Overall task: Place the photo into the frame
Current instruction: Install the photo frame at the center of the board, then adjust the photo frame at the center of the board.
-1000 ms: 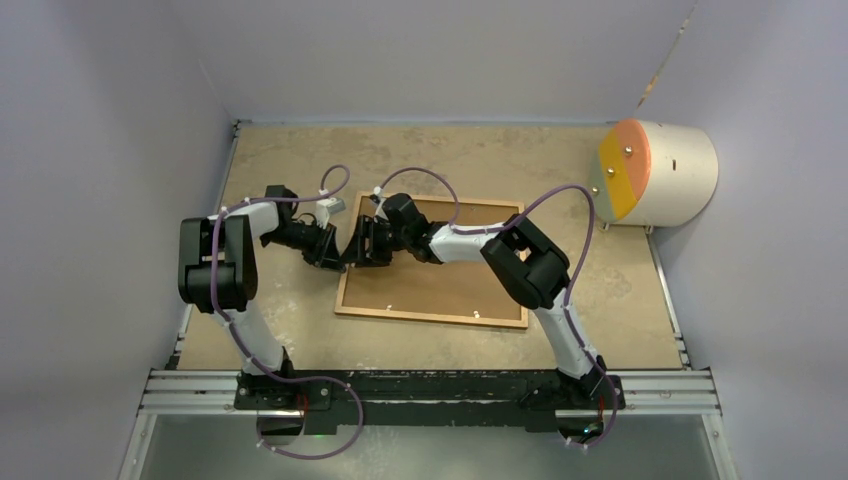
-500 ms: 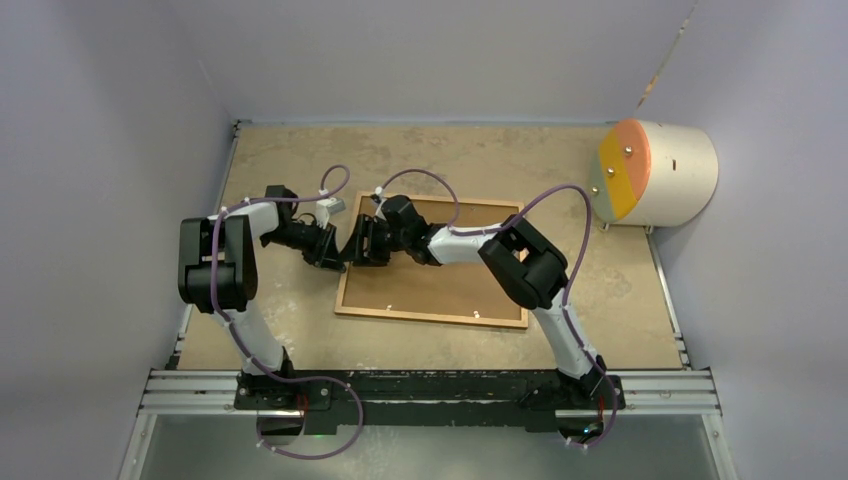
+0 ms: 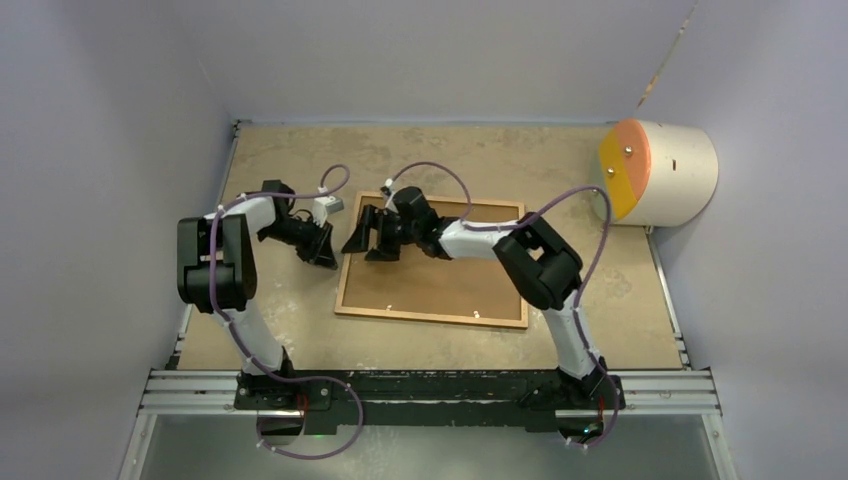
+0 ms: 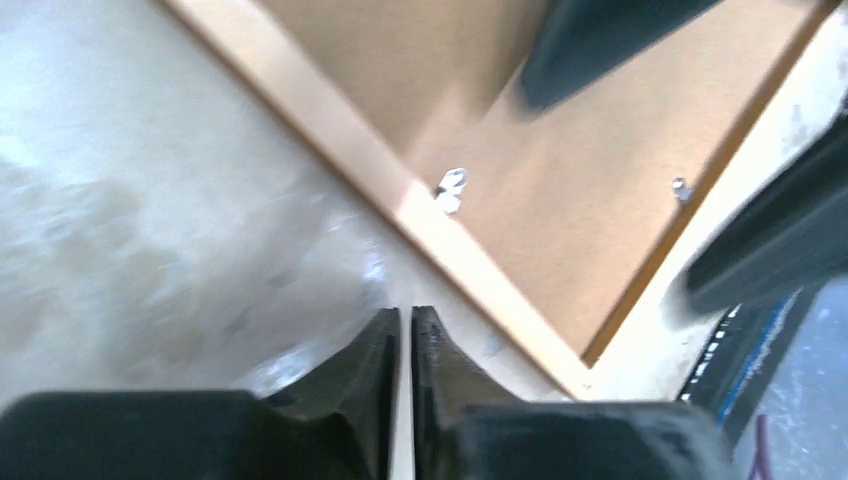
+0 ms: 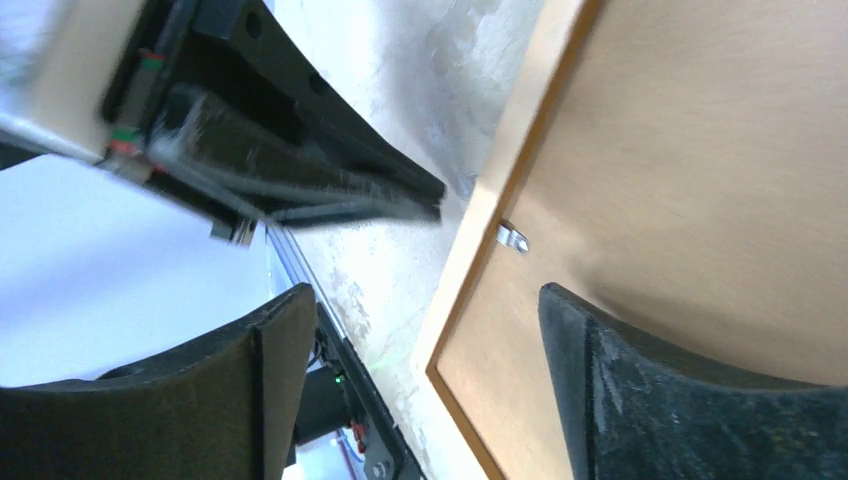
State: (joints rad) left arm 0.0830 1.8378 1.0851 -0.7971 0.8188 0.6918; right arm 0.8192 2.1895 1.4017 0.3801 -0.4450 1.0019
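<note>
The orange-brown wooden frame (image 3: 432,317) lies flat on the table with a plain brown backing board (image 3: 445,280) filling it. The photo is out of view. My left gripper (image 3: 327,258) is shut and empty, just off the frame's left edge; in the left wrist view (image 4: 405,315) its tips point at the frame's rail (image 4: 340,150) near a small metal tab (image 4: 452,188). My right gripper (image 3: 364,243) is open and empty above the frame's far left corner. In the right wrist view (image 5: 425,300) it straddles the frame's left rail (image 5: 500,170) and the board (image 5: 720,150).
A white cylinder with an orange and yellow face (image 3: 655,172) stands at the far right of the table. Grey walls close in the left, back and right. The arm rail (image 3: 430,390) runs along the near edge. The left gripper's body (image 5: 290,140) shows in the right wrist view.
The two grippers were close together at the frame's left edge and have drawn apart. The left one moved left off the frame, the right one back and to the right.
</note>
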